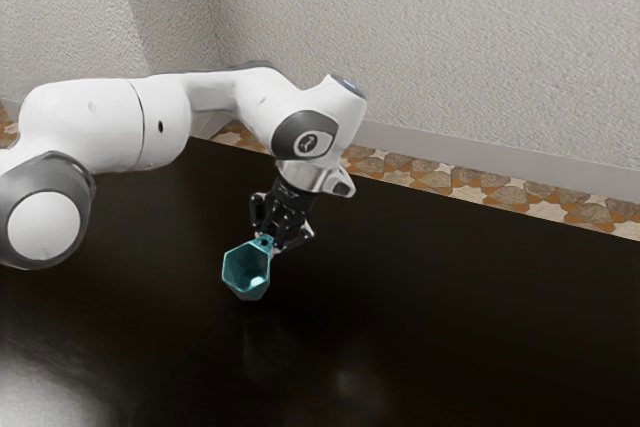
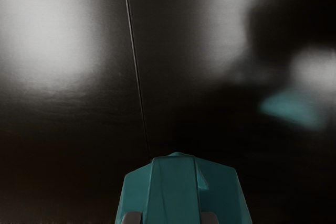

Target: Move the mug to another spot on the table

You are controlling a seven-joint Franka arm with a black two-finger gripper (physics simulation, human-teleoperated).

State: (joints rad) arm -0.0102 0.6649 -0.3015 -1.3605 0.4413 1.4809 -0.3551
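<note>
1. Gripper (image 1: 272, 239): black, two fingers, pointing down toward 7 o'clock in the exterior view. It is clamped on the handle of the mug, with a finger on each side.
2. Mug (image 1: 244, 269): teal, with faceted sides. It hangs tilted at 7 o'clock from the gripper, its mouth turned toward 9 o'clock in the exterior view. It is over the middle of the table; whether its lower edge touches the surface cannot be told. In the wrist view the mug (image 2: 181, 192) shows close under the hand.
3. Table (image 1: 450, 297): dark, glossy, with pale glare patches. The wrist view shows a thin seam (image 2: 135, 66) running across the surface away from the mug, and a blurred teal reflection (image 2: 294, 107) beside it.
4. Arm (image 1: 200, 117): white with grey joints, reaching in from 9 o'clock of the exterior view.
5. Floor strip (image 1: 480, 185): patterned orange and beige tiles, at 2 o'clock from the gripper.
6. Wall (image 1: 450, 37): pale and textured, above the floor strip.
</note>
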